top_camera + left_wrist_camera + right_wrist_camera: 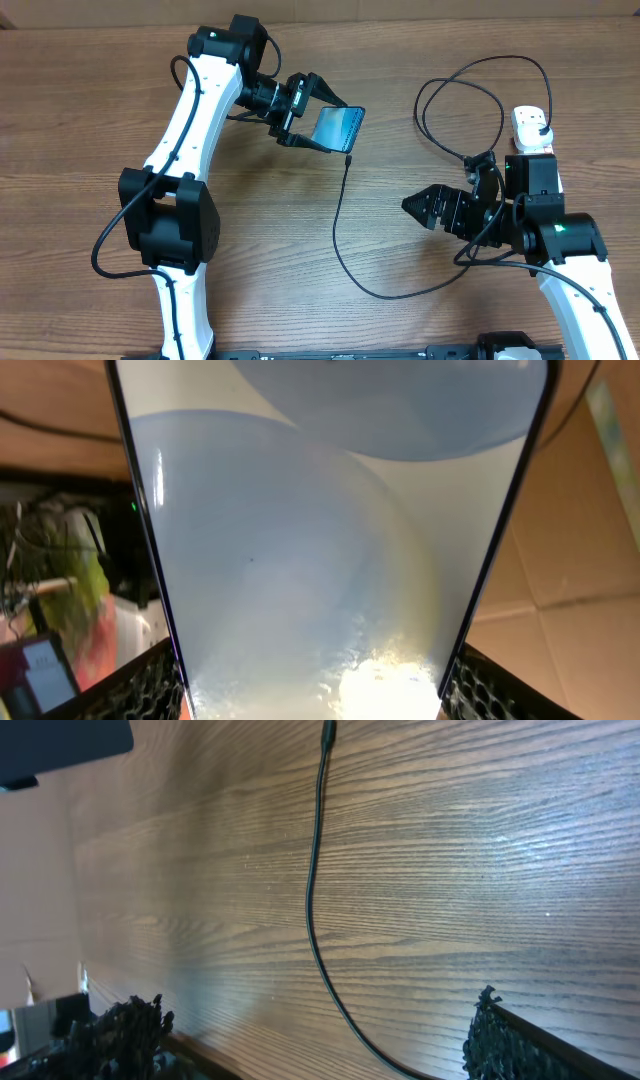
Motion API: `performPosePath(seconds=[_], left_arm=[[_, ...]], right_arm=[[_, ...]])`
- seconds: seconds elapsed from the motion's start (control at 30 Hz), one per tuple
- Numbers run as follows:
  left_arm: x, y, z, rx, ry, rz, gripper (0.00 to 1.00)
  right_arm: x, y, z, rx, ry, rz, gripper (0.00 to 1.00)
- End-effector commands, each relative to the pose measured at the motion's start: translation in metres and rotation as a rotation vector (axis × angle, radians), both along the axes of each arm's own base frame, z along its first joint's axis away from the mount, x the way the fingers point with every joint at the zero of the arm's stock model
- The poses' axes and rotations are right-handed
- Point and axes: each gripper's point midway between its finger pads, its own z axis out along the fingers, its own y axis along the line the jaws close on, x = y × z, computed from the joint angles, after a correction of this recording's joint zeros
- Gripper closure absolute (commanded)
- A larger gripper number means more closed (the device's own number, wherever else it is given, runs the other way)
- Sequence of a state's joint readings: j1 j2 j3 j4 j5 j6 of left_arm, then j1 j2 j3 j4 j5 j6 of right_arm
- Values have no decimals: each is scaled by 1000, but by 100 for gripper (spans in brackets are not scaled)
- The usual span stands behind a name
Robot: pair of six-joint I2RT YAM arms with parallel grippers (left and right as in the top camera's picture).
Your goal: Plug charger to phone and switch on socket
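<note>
The slim phone with the light blue screen and black edges (342, 125) is held up off the brown wooden worktop (80, 120). It is gripped at its side edges by the left claw (318, 120). The right claw (420, 207) is spread wide with nothing in it, off to the right of the phone and a bit nearer the robot.

The long thin black cable (309, 890) is laid flat on the worktop. Its small plug tip (349, 158) is seen just beside the phone's near end, but it is not plugged in yet. From there the cable is led away from the phone, bent round near the right claw and looped back to the long white power strip (530, 125). The strip sits far to the right of the phone and is partly hidden by the right arm, so its switches cannot be made out.

The phone is likely light and stiff, but its glass is smooth and could slip or crack, so the edges are the best place to hold it. The cable is soft and floppy (it would bend if pushed from far back). It should be pinched just behind the hard tip.

The wood is flat and grainy, so the thin cable must be picked up right off it. Behind the phone, brown cardboard (590, 530) is seen, and a bright light is mirrored in the screen.
</note>
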State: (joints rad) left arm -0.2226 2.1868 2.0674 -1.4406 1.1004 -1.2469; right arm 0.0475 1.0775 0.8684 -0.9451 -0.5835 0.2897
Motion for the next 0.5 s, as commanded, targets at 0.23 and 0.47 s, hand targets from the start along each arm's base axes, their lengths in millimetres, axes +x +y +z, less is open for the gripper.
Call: performPosePath(seconds=[0.23,0.47], left_arm=[[10,18,-20,203,-66,24,27],[9,27,-36,329,-112,-4,28]], right_arm=[[24,0,20,74,-14,-144,0],[40,11,41,162,-89,-137,1]])
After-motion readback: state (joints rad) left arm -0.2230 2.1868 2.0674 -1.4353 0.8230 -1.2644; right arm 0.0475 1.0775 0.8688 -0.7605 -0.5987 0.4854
